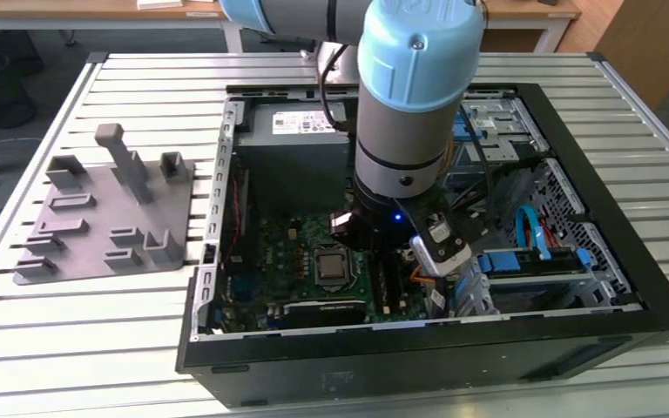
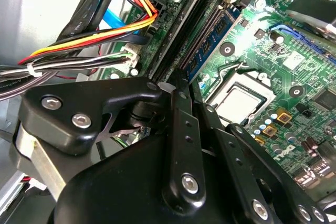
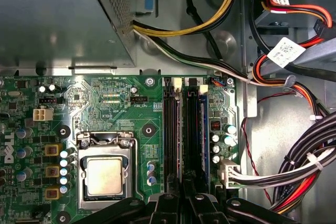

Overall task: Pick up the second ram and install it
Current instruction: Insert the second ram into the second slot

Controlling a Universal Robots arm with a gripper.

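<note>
In the second wrist view, the gripper (image 2: 178, 90) is seen low over the motherboard (image 2: 273, 51), its black fingers (image 2: 181, 129) drawn together above the black sockets (image 2: 184, 30); whether anything is gripped cannot be told. Just beyond, the second ram (image 2: 212, 38) is seated edge-on in its slot, beside the processor socket (image 2: 239, 103).

The arm (image 1: 410, 96) stands vertical, wrist directed straight down, with the gripper (image 1: 383, 233) lowered inside the case near its middle, linkage bars drawn together.
</note>
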